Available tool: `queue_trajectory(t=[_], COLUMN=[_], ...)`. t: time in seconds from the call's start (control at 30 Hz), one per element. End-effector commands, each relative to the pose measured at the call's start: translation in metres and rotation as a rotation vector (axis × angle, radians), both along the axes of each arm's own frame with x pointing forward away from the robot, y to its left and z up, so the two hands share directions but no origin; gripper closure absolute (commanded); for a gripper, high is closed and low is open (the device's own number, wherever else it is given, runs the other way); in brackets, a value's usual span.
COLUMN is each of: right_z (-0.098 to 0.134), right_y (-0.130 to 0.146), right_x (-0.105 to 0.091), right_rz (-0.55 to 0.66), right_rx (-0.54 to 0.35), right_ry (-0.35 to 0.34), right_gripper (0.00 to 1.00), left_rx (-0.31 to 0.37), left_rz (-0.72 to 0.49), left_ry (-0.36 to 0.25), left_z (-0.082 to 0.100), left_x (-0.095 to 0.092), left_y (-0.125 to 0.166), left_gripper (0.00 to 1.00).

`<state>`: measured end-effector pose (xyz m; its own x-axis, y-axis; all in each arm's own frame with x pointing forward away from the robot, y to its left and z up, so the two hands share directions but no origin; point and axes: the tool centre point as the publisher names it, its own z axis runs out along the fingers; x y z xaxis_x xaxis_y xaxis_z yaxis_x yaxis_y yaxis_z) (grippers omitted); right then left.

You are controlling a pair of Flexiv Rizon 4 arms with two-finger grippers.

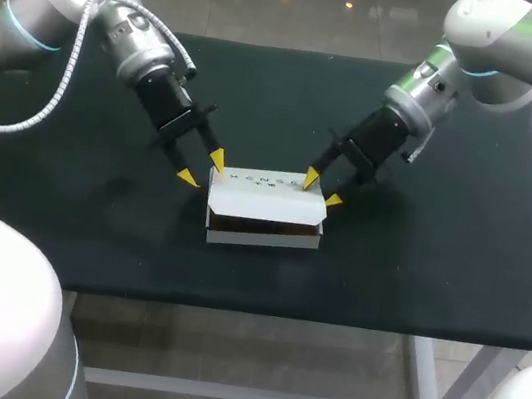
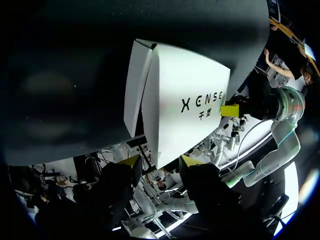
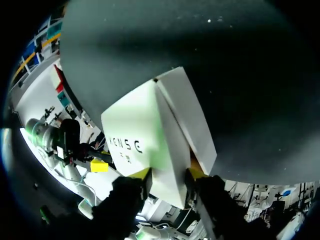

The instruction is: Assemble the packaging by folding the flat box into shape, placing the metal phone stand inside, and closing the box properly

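Observation:
A white box [image 1: 266, 200] lies at the middle of the dark table, its lid lowered but not flat, with a dark slit along the front; the inside is hidden. My left gripper [image 1: 202, 167] is at the box's left end. In the left wrist view the box [image 2: 185, 100] reaches in between the left gripper [image 2: 161, 161], whose fingers stand apart from it, open. My right gripper [image 1: 322, 189] is at the right end. In the right wrist view the right gripper [image 3: 168, 173] has both fingers against the end of the box [image 3: 145, 125], part open around it. No phone stand shows.
The table [image 1: 92, 212] carries a dark mat with bare room on both sides of the box and in front of it. Its front edge runs a little below the box in the head view.

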<state>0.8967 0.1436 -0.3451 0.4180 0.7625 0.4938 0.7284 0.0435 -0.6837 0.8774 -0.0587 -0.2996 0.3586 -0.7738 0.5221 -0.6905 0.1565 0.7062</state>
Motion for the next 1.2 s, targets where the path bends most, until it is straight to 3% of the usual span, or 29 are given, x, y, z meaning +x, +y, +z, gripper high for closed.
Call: queue_trajectory(t=[0.03,0.23,0.43,0.6,0.73,0.93,1.13,1.2], right_z=[-0.002,-0.002,-0.002,-0.002,-0.002,-0.002,-0.002,-0.002], right_y=[0.002,0.001,0.001,0.001,0.001,0.001,0.001,0.001], right_x=[0.001,0.002,0.002,0.002,0.002,0.002,0.002,0.002], right_rz=[0.001,-0.002,-0.002,-0.002,-0.002,-0.002,-0.002,-0.002], right_rx=[-0.004,-0.004,-0.004,-0.004,-0.004,-0.004,-0.004,-0.004], right_ry=[0.0,0.0,0.0,0.0,0.0,0.0,0.0,0.0], right_gripper=[0.51,0.51,0.51,0.52,0.53,0.53,0.53,0.54], left_rx=[0.068,0.094,0.127,0.132,0.143,0.167,0.148,0.144], left_rz=[0.044,-0.004,-0.091,-0.162,-0.221,-0.323,-0.528,-0.599], left_ry=[-0.125,-0.202,-0.319,-0.407,-0.49,-0.618,-0.83,-0.872], left_z=[0.014,0.024,0.036,0.046,0.054,0.062,0.065,0.066], left_x=[-0.005,-0.007,-0.006,-0.002,0.0,0.001,-0.003,-0.006], left_y=[-0.002,-0.008,-0.015,-0.018,-0.02,-0.019,-0.016,-0.018], left_gripper=[0.45,0.4,0.31,0.18,0.0,0.0,0.0,0.0])
